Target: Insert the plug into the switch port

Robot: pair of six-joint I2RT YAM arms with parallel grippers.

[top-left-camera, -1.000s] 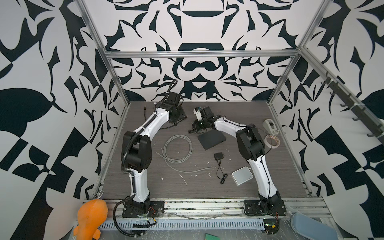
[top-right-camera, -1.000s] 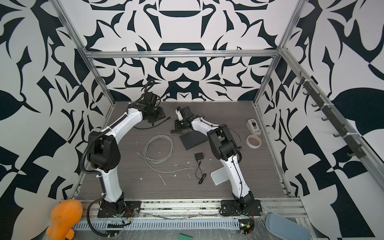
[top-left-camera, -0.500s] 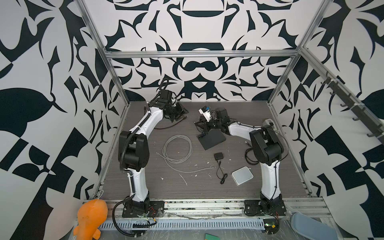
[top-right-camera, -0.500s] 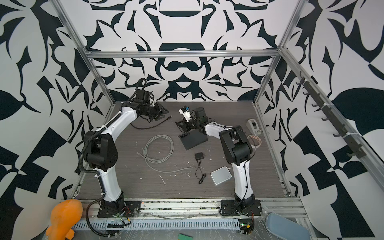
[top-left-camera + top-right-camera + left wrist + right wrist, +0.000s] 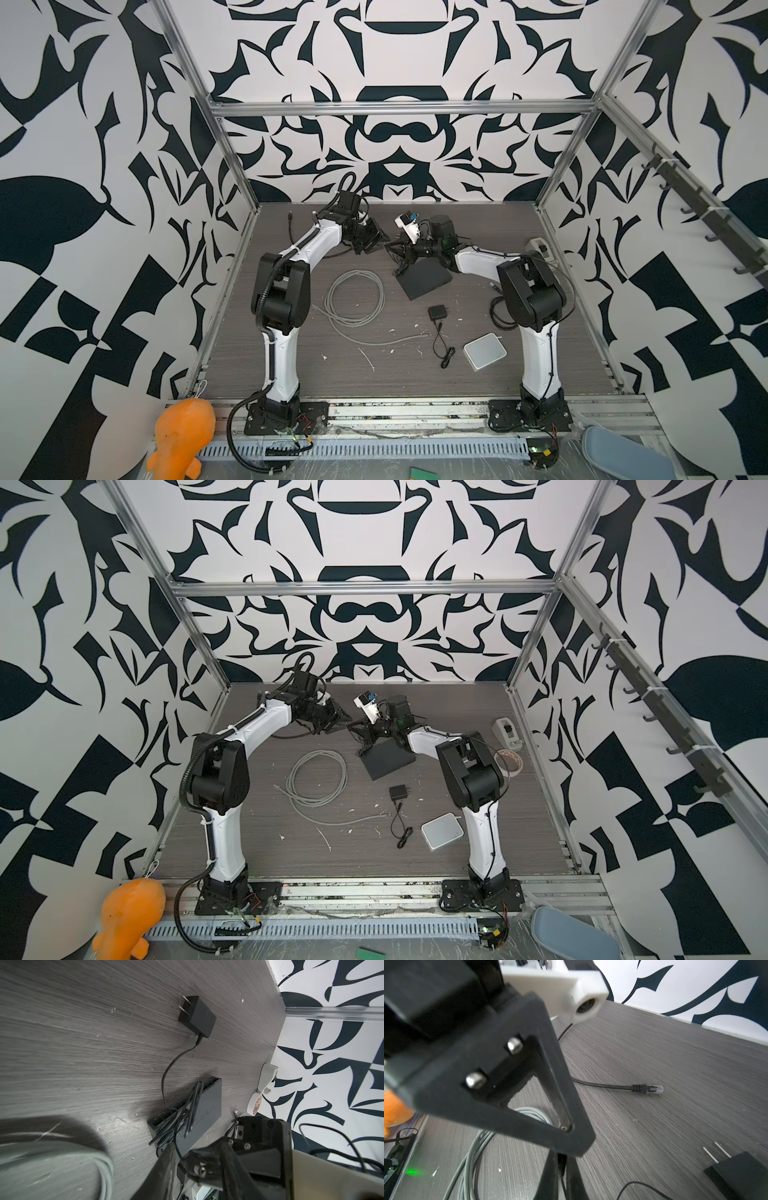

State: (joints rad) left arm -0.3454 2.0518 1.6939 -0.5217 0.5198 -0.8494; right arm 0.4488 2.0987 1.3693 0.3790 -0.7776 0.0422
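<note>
The flat black switch [image 5: 426, 280] [image 5: 205, 1109] lies mid-table, with a row of ports [image 5: 166, 1116] along one edge. A bundle of thin black cable [image 5: 187, 1113] is draped over it. My right gripper [image 5: 394, 249] [image 5: 561, 1167] hovers just behind the switch, shut on a small black plug [image 5: 561, 1162] [image 5: 180, 1173]. The plug's cord seems to run to a black adapter [image 5: 197, 1015] at the back. My left gripper [image 5: 376, 243] [image 5: 197, 1159] meets the right one tip to tip. Its fingers stand apart on either side of the plug and the right fingertip.
A grey cable coil [image 5: 355, 299] lies left of the switch. A second adapter [image 5: 437, 311] and a white box [image 5: 485, 351] sit nearer the front. A tape roll [image 5: 509, 760] and a white device [image 5: 538, 245] are by the right wall. A black network cable end [image 5: 654, 1088] lies at the back left.
My left gripper has moved right and down to meet the right gripper, its jaws narrowing. The right arm's elbow has swung to the right while its gripper stayed behind the switch.
</note>
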